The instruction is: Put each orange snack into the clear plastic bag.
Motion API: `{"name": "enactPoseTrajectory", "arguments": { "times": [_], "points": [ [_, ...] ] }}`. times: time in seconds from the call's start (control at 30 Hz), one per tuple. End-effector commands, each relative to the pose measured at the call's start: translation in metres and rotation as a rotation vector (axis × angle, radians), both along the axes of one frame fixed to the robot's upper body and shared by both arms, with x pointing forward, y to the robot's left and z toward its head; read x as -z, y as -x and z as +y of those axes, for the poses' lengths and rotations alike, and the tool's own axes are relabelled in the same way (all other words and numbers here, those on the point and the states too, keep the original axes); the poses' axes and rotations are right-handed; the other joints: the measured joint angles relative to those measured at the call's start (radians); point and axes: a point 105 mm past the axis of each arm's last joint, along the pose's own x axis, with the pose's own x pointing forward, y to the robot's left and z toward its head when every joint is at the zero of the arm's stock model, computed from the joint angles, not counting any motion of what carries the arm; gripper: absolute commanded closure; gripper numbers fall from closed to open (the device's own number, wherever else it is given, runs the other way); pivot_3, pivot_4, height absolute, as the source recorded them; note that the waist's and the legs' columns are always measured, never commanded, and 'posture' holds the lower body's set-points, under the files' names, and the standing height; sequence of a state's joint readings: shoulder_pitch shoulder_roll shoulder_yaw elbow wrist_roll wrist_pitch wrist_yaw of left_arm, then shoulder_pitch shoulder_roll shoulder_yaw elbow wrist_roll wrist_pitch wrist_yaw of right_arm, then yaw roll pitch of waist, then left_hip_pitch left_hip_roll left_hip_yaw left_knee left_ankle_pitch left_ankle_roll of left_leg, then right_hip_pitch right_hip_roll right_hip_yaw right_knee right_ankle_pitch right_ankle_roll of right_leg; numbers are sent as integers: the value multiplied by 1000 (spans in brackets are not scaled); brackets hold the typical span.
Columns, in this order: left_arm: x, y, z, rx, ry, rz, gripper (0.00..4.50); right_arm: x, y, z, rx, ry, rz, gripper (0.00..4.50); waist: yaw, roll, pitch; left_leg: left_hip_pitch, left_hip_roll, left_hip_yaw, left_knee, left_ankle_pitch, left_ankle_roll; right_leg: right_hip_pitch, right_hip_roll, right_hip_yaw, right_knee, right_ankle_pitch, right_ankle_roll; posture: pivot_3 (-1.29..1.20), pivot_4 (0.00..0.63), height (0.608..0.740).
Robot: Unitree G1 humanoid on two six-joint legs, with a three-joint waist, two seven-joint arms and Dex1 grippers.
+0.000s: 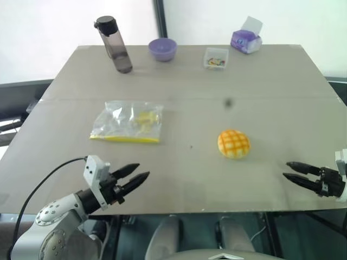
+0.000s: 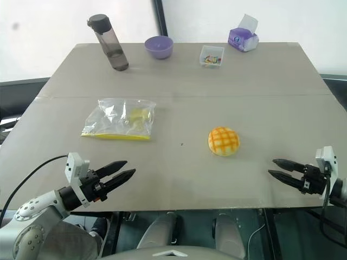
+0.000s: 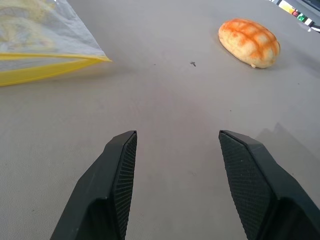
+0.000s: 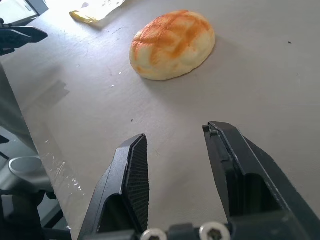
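The right gripper (image 2: 277, 168) hovers low over the table's (image 1: 206, 92) near edge with its fingers parted and nothing between them; the orange snack (image 4: 172, 44) sits ahead of its tips, apart from them, on bare tabletop. The left gripper (image 1: 140, 174), jaws half open and empty, points across the table, with the clear plastic bag (image 1: 127, 122) lying flat beyond it and the snack off to its right. The bun looks light, soft and easily dented, so a gentle pinch across its domed sides, low near the base, seems best. The bag looks thin, limp and slippery; its yellow-strip edge is probably the firmest hold.
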State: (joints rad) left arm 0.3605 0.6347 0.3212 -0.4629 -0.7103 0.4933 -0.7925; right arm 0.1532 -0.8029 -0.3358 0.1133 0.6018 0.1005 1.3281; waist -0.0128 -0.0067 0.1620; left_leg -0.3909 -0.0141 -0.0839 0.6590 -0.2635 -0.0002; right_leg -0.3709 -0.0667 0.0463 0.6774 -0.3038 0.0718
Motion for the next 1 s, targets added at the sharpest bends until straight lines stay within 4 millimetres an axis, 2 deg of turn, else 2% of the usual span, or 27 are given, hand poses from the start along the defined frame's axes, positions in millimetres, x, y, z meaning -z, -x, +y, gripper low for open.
{"name": "enactPoseTrajectory", "arguments": {
  "times": [0.03, 0.83, 0.93, 1.0],
  "points": [
    [-7, -2, 1, -10, -31, -57, 1758, -13, -2, 3, -11, -15, -61, 2504, 0, 0, 0, 0, 0, 0, 0, 0, 0, 0, 0, 0, 0, 0, 0, 0, 150, 740],
    [1, -8, -1, -42, -37, -66, 1758, -17, -8, 12, -16, -22, -75, 2504, 0, 0, 0, 0, 0, 0, 0, 0, 0, 0, 0, 0, 0, 0, 0, 0, 150, 740],
    [-2, -13, 3, -65, -28, -77, 1758, -28, -3, 31, -109, -58, -107, 2504, 0, 0, 0, 0, 0, 0, 0, 0, 0, 0, 0, 0, 0, 0, 0, 0, 150, 740],
    [-3, -21, 13, -101, -14, -73, 1758, -46, 1, 55, -196, -91, -187, 2504, 0, 0, 0, 0, 0, 0, 0, 0, 0, 0, 0, 0, 0, 0, 0, 0, 150, 740]
  ]
}}
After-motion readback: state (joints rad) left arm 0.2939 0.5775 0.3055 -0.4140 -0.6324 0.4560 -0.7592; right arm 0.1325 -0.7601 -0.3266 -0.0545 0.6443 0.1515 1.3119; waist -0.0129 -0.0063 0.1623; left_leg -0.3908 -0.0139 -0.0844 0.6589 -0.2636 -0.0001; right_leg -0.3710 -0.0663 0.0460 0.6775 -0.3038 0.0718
